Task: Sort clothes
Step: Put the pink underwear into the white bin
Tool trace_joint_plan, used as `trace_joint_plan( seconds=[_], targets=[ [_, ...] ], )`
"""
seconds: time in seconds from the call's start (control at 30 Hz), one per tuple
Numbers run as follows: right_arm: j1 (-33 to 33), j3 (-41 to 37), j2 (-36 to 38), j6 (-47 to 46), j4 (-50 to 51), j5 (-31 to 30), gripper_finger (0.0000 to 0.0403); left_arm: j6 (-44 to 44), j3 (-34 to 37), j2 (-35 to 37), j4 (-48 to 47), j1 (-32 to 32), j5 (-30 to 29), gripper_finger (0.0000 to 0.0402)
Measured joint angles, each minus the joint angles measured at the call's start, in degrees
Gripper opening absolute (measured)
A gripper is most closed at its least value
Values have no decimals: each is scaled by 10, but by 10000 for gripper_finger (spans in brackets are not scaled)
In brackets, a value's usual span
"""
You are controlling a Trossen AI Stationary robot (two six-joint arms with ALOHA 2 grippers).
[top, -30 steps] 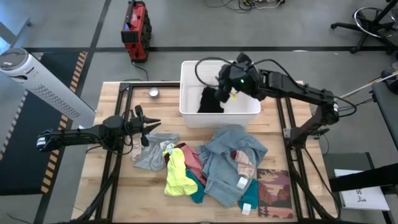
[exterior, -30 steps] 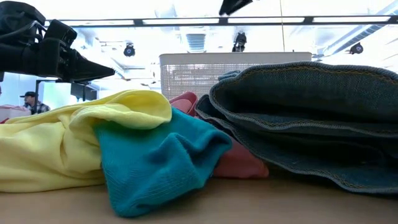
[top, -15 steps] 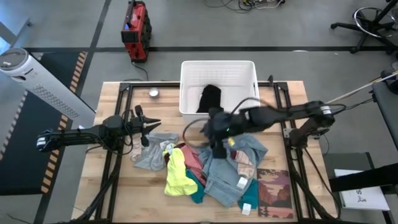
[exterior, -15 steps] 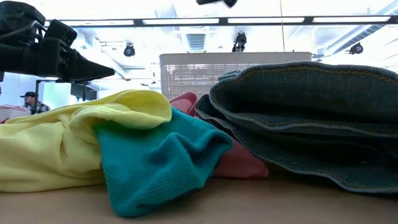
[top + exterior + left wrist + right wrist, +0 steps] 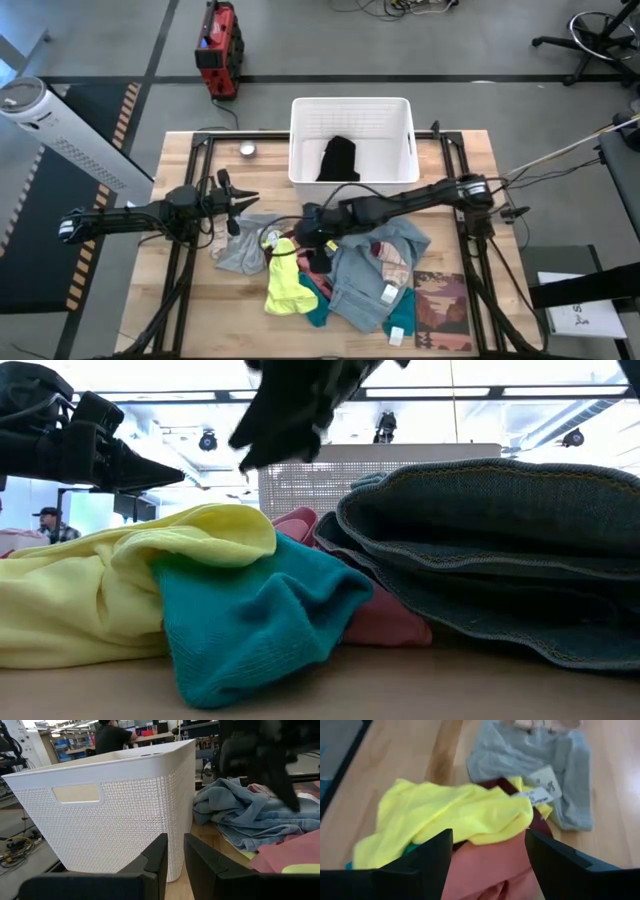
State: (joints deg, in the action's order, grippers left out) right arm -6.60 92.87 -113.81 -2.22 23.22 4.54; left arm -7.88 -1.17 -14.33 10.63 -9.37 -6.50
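The clothes (image 5: 330,270) lie heaped at the lower centre of the high view, on the wooden table (image 5: 180,300): we see a neon yellow piece (image 5: 285,280), a teal piece (image 5: 318,305), a pink piece (image 5: 312,255), a grey piece (image 5: 243,250) and a denim garment (image 5: 365,275). One black garment (image 5: 338,158) sits inside the white basket (image 5: 300,150) at upper centre. Our right gripper (image 5: 312,240) hangs over the middle of the heap, its fingers (image 5: 415,865) spread wide with nothing between them. Our left gripper (image 5: 245,200) waits at centre left beside the grey piece, its fingers (image 5: 152,860) almost closed and empty. A printed mat (image 5: 442,310) lies at lower right.
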Motion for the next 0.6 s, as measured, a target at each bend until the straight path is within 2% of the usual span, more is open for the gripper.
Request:
trace_joint_plan(
  seconds=[0.5,0.6],
  targets=[
    [54,18,-83,-24,4,0,218,0,0,0,0,0,0,50],
    [58,18,-83,-19,7,26,205,0,0,0,0,0,0,50]
  ],
)
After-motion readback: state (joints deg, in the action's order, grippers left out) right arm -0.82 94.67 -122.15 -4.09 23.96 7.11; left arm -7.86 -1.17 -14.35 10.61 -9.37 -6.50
